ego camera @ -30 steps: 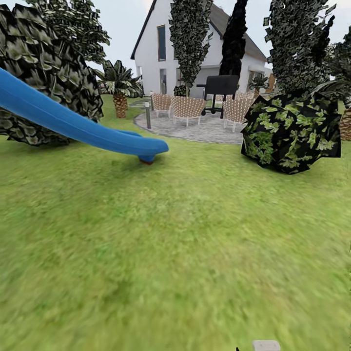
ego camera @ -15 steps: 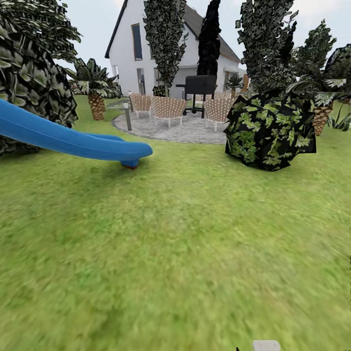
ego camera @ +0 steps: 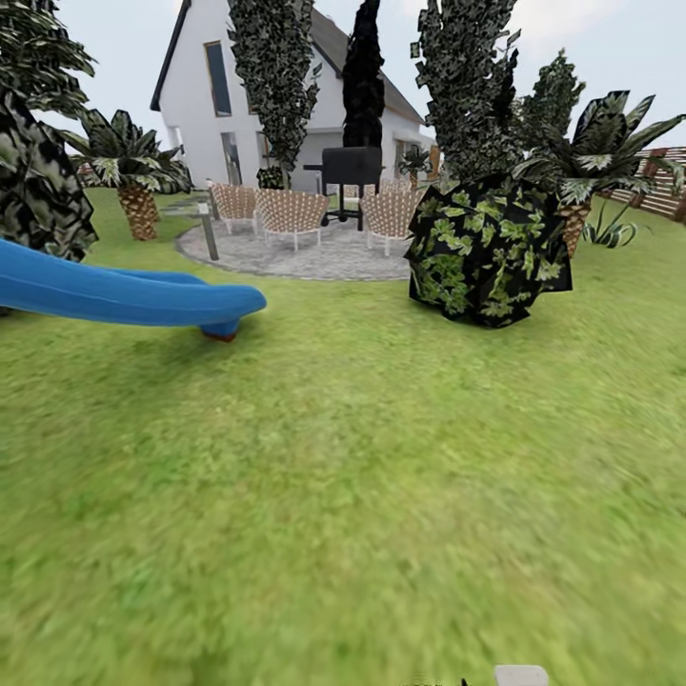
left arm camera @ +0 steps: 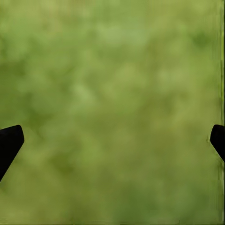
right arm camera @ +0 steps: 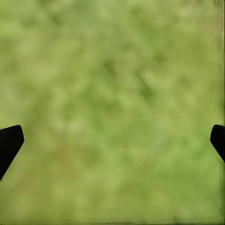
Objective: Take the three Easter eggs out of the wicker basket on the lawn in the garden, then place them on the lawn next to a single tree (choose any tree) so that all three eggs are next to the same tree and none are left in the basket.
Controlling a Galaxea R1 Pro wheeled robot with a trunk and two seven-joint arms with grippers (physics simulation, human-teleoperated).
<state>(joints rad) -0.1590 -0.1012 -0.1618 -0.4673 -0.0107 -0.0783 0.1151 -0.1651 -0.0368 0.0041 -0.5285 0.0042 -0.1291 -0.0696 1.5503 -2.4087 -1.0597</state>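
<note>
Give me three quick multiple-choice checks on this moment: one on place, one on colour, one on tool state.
1. The slide's end lies:
A. at the head view's left
B. at its right
C. on the patio

2. The slide is:
A. red
B. blue
C. yellow

3. The left tool is:
A. shut on an egg
B. shut empty
C. open over grass

Answers:
1 A: the slide ends left of the leafy bush.
2 B: its chute is plainly blue.
3 C: the left tool has its fingertips wide apart, with bare lawn between.
</note>
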